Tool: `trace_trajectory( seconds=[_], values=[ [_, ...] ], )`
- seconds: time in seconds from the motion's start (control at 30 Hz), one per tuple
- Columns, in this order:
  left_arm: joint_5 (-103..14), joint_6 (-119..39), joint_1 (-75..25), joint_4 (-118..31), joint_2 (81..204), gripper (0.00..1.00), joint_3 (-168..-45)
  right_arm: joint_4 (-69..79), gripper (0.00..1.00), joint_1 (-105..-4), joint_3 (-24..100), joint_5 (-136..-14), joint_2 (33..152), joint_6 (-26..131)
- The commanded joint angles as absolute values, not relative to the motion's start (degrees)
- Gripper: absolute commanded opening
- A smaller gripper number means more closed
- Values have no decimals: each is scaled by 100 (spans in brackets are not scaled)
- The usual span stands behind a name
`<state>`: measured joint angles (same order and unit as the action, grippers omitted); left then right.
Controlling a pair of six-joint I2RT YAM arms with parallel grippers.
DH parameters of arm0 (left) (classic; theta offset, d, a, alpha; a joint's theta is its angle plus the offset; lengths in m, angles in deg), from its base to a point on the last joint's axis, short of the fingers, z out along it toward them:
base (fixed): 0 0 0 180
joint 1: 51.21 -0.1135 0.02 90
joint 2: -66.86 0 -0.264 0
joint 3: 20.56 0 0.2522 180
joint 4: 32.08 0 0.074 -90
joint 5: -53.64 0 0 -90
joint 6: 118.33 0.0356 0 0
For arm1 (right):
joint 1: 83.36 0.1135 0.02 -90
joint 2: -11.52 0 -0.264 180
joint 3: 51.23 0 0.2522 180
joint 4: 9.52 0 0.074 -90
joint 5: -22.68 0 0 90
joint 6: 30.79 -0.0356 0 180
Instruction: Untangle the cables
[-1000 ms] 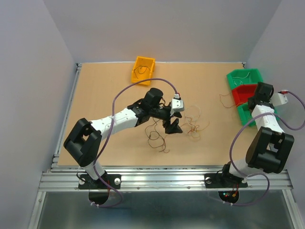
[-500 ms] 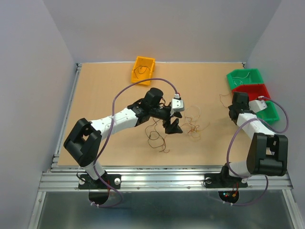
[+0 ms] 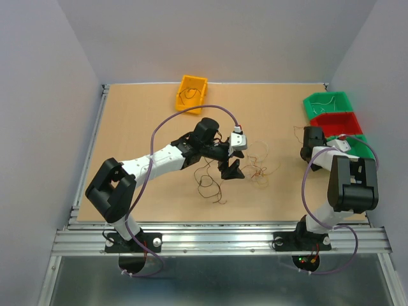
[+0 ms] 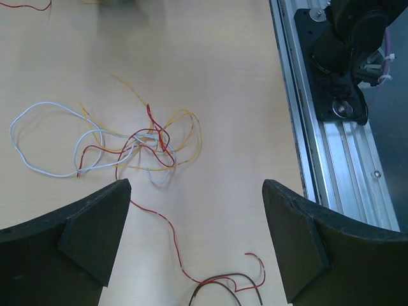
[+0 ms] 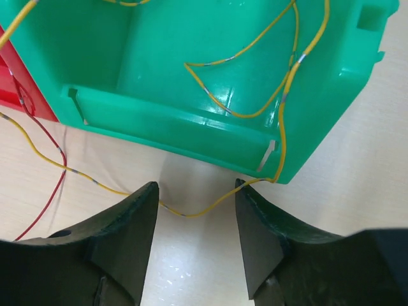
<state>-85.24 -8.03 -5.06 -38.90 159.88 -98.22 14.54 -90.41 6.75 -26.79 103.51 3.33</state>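
Spilling from the green bin (image 5: 191, 121) is yellow cable (image 5: 284, 102)

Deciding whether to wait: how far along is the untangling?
Done: wires lie in the orange bin and a green bin. In hand: nothing gripped; the right gripper stands open over a yellow wire trailing out of that bin, the left gripper open above the red, white and yellow tangle. Left: separating that tangle.

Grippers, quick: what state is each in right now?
Left gripper: open, empty, above the cables.
Right gripper: open, holding nothing; a yellow wire runs between its jaws.
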Motion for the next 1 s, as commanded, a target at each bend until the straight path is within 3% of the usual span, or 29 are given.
trace_trajectory(
  seconds=[0.0,0.07,0.1,0.17,0.43,0.67,0.97],
  values=[
    [-8567,-715,-471,-3837,15827,96,-9989,1434,44,-9031,911,-2320,10319,138],
    [-8575,-706,-471,-3837,15871,96,-10006,1469,30,-9031,946,-2346,10345,146],
    [-8593,-706,-471,-3846,15888,96,-10024,1478,14,-9031,972,-2347,10363,181],
    [-8584,-706,-471,-3855,15889,96,-10033,1505,1,-9039,964,-2329,10355,173],
    [-8567,-697,-471,-3864,15871,96,-10024,1514,1,-9075,1068,-2460,9652,541],
    [-8549,-697,-471,-3872,15862,96,-10033,1505,1,-9898,1473,-3119,8957,946],
    [-8549,-723,-471,-3899,15967,96,-10112,1671,1,-11017,1842,-3385,9887,534]
  ],
)
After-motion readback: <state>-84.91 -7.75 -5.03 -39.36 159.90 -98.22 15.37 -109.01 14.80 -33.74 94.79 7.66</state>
